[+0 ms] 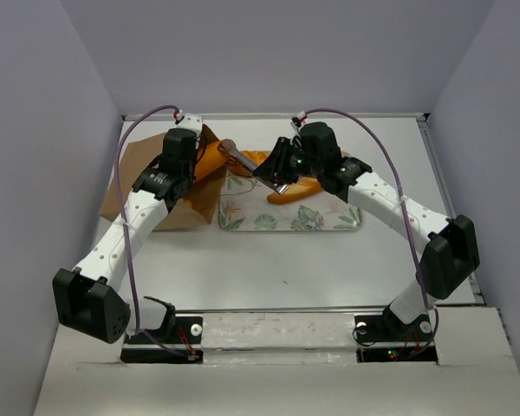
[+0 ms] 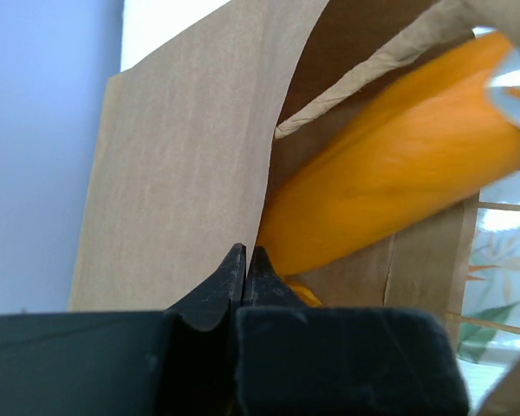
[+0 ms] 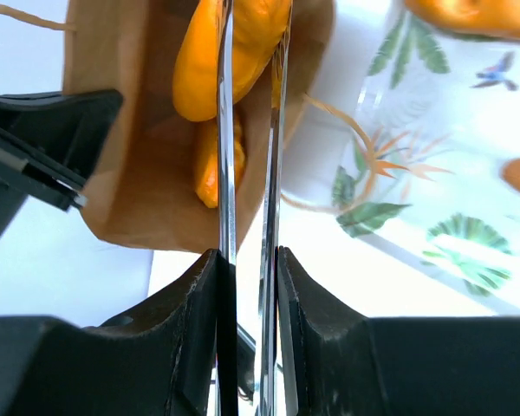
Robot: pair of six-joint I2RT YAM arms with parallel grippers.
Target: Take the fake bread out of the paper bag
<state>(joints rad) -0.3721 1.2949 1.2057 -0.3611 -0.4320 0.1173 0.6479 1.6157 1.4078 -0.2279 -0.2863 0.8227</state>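
Left jaws are pressed together on the paper bag (image 2: 182,173) wall at its mouth. Right jaws pinch metal tongs (image 3: 226,130), blades straddling a fake bread loaf (image 3: 253,35) just inside the mouth. Another loaf (image 3: 210,169) sits beside it, and two loaves lie on the tray (image 1: 329,221). Tong tips are out of shot, so the bite is probable, not confirmed. Draw slowly along the loaf's axis toward the tray, since glossy plastic slips. Anchor the bag with your left so it doesn't slide on the counter (image 1: 286,269).
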